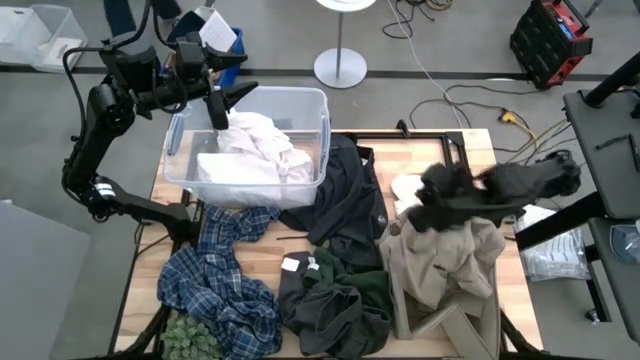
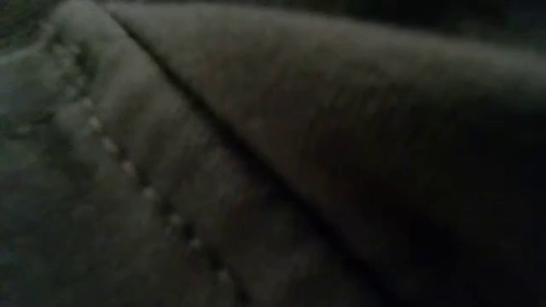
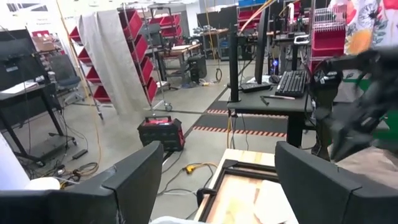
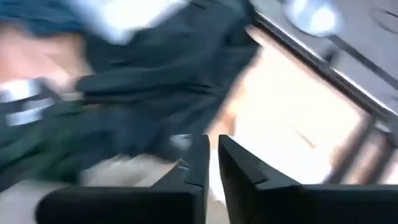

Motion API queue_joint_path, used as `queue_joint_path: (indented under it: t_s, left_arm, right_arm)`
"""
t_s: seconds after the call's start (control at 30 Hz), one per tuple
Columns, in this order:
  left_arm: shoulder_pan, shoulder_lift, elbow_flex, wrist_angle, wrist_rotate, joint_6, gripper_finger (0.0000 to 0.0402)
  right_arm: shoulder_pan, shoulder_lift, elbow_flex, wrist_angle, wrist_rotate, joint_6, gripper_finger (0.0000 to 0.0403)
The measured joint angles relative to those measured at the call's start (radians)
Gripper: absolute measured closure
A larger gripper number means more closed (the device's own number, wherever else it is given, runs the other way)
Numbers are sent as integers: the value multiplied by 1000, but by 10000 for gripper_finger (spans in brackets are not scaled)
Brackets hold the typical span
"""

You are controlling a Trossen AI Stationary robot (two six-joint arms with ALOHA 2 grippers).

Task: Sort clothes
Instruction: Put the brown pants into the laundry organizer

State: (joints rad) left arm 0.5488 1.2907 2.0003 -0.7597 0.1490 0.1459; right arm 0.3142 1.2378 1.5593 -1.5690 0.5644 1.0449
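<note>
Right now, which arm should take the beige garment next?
Probably the right. The right gripper hovers at the beige garment's upper edge, fingers nearly shut and empty, while the left gripper sits open over the clear bin of white clothes.

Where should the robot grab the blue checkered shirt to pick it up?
Probably by the raised bunch of folds near the top of the blue plaid shirt, coming straight down from above. It lies crumpled flat on the table, so a puffed-up fold gives the fingers something to pinch. The left hand is on that side, open above the clear bin.
</note>
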Motion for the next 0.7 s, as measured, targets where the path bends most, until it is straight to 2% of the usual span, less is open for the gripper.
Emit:
queue_joint_path:
  t_s: [0.07, 0.17, 0.43, 0.6, 0.7]
  left_arm:
    - [0, 0, 0, 4, 0, 0, 118]
    - [0, 0, 0, 4, 0, 0, 118]
    - [0, 0, 0, -5, 0, 1, 118]
    - [0, 0, 0, -12, 0, 2, 118]
    - [0, 0, 0, -11, 0, 9, 118]
  right_arm:
    - [-84, 13, -50, -1, -107, -60, 387]
    - [-136, 22, -78, 55, -348, -163, 393]
    - [-7, -22, 0, 244, -673, -163, 394]
    - [156, 24, -25, 249, -785, -88, 394]
    - [254, 62, -75, 248, -783, -67, 394]
